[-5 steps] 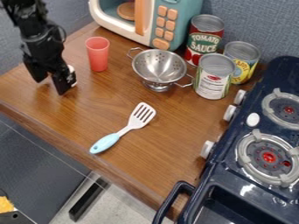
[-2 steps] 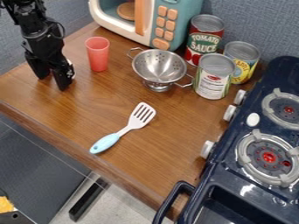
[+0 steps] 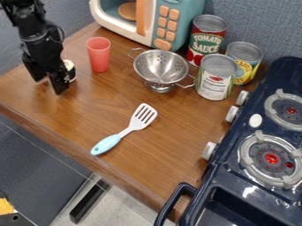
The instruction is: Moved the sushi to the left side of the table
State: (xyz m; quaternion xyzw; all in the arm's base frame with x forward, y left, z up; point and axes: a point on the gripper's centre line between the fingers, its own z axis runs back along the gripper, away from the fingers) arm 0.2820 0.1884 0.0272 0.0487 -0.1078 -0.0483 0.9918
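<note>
Wooden counter (image 3: 159,154): beside the red cup (image 3: 99,57), the black gripper (image 3: 49,86) stands with its fingers spread, the partly hidden sushi (image 3: 70,69) just behind. A toy microwave (image 3: 190,13) holds a brown disc (image 3: 127,11); 3 cans (image 3: 214,81) cluster near the metal colander (image 3: 158,66).

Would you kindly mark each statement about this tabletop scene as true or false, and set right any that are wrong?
1. The red cup stands between the gripper and the metal colander. True.
2. The spatula lies inside the colander. False: it lies on the wooden table, its blue handle toward the front edge.
3. Three cans stand together between the colander and the stove. True.
4. The gripper's fingers are pressed together. False: they are spread apart.
5. The gripper hangs over the burners. False: it is at the table's left side in the view.
</note>
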